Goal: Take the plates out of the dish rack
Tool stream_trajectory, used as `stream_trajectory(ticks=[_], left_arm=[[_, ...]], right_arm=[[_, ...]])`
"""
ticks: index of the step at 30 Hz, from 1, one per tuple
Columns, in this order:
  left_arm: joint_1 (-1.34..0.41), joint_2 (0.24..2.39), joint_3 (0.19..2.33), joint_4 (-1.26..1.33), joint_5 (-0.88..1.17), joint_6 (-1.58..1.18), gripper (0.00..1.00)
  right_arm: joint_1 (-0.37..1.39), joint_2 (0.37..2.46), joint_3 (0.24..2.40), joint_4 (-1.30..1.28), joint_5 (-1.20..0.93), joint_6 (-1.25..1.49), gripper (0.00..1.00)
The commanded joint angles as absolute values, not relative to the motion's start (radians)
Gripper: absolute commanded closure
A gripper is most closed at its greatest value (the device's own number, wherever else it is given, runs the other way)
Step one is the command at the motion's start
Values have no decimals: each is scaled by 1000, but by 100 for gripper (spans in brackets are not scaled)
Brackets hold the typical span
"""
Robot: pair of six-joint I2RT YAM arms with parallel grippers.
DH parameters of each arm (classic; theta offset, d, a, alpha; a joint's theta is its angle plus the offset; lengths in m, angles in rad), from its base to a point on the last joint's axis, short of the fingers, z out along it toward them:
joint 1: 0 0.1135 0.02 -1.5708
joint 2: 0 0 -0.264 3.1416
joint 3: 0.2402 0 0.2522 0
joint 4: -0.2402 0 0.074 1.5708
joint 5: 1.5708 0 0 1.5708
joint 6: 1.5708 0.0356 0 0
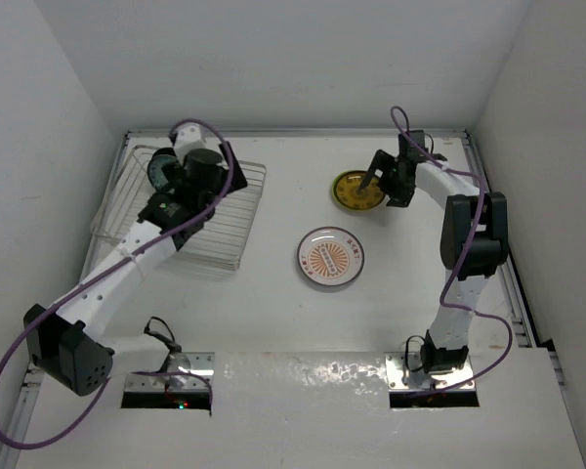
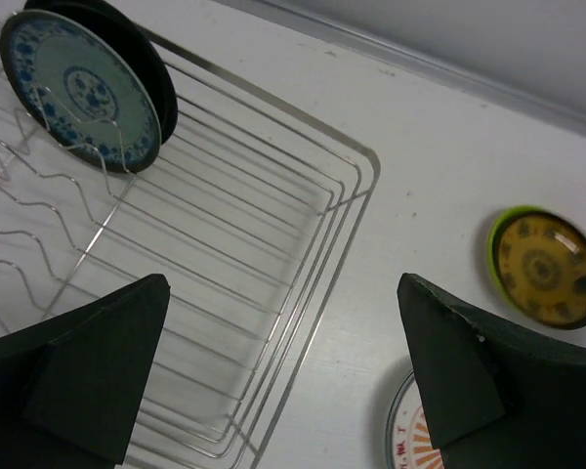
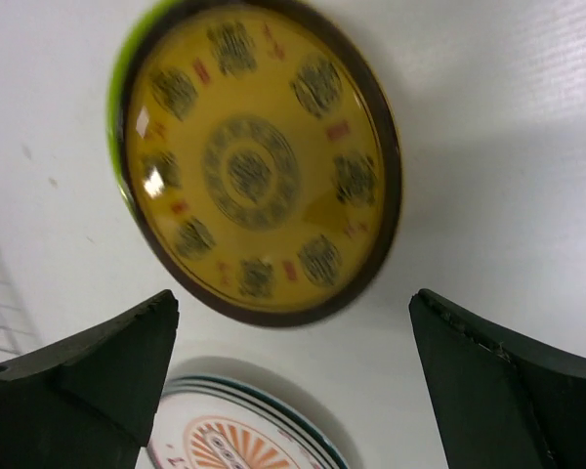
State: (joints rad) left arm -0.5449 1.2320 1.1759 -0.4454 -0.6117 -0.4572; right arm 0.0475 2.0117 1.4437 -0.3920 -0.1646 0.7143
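Directly beneath the wide-open, empty right gripper, the yellow-brown plate lies flat on a lime green plate; the orange-centred plate lies nearer the wrist. Under the open, empty left gripper sits the dish rack, with a blue-patterned plate and a black plate upright ahead-left.

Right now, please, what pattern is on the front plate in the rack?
That plate is pale with blue motifs; left wrist view.

Five plates, one dish rack.
In the rack, two: blue-patterned plate, black plate. On the tabletop, three: yellow-brown plate, lime green plate, orange-centred plate.
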Motion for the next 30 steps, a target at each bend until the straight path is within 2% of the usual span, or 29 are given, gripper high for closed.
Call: stream_trajectory(ticks=[1, 4, 7, 9, 12, 14, 17, 22, 23, 24, 26, 30], left_arm=[[-375, 1225, 1215, -351, -398, -580, 0], [-223, 1274, 1233, -307, -249, -659, 0], [-105, 1343, 1258, -295, -213, -735, 1], [-52, 1376, 1270, -269, -198, -771, 1], [56, 1460, 1304, -239, -183, -827, 2], [87, 1538, 1343, -219, -158, -856, 5], [126, 1655, 1440, -228, -141, -856, 16], [132, 1790, 1569, -299, -169, -859, 29], [132, 1801, 1574, -293, -167, -862, 37], [132, 1824, 1589, -290, -164, -864, 39], [132, 1845, 1606, -295, -158, -865, 50], [132, 1887, 1621, -321, -160, -867, 53]], right_arm=[[84, 1963, 1525, -575, -58, 560, 1], [86, 1951, 1534, -638, -48, 516, 1], [86, 1866, 1474, -635, -9, 508, 1], [86, 1751, 1376, -609, -14, 515, 1], [94, 1608, 1176, -435, -96, 535, 1], [107, 1485, 1055, -370, -136, 552, 1], [130, 1402, 976, -353, -184, 546, 1], [155, 1370, 925, -362, -195, 512, 1], [155, 1371, 919, -353, -195, 512, 1], [156, 1371, 913, -347, -198, 514, 1], [158, 1379, 900, -336, -213, 515, 1], [164, 1390, 890, -327, -224, 512, 1]])
